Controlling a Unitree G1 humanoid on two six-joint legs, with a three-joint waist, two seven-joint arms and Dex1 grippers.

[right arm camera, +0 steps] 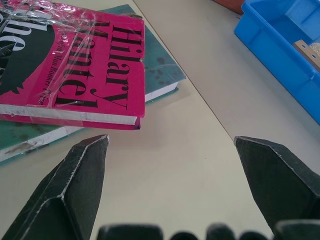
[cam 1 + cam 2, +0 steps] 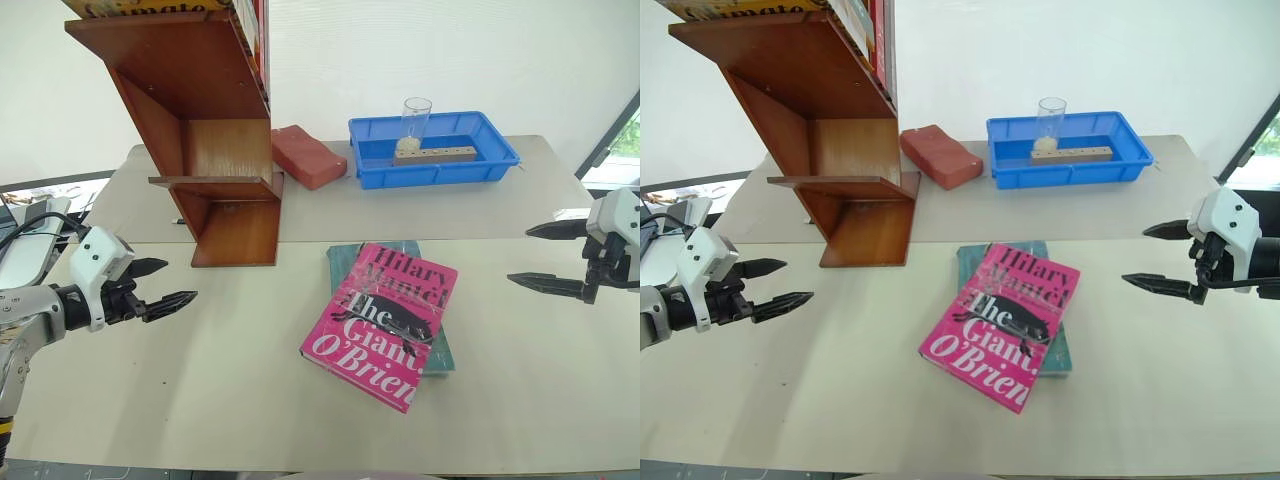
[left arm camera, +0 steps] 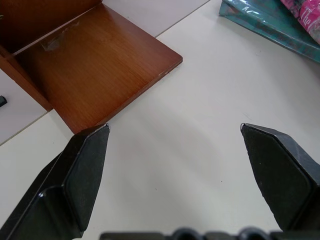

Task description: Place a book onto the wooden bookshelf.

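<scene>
The bright pink book (image 2: 382, 323) lies flat in the middle of the table, skewed on top of a teal-green book (image 2: 440, 350); its lettered cover also shows in the right wrist view (image 1: 70, 70). At the back left stands the reddish-brown wooden bookshelf (image 2: 215, 150), with books on its upper tier; its base shows in the left wrist view (image 3: 95, 65). My left gripper (image 2: 165, 285) hovers open over the table's left side, well left of the book. Out at the right my right gripper (image 2: 540, 255) hovers open, empty and well clear of the book.
A blue plastic tray (image 2: 500, 160) at the back right holds a clear glass (image 2: 416, 118) and a wooden block (image 2: 435, 154). A reddish brick-like block (image 2: 308, 156) lies between tray and shelf. A seam crosses the table behind the books.
</scene>
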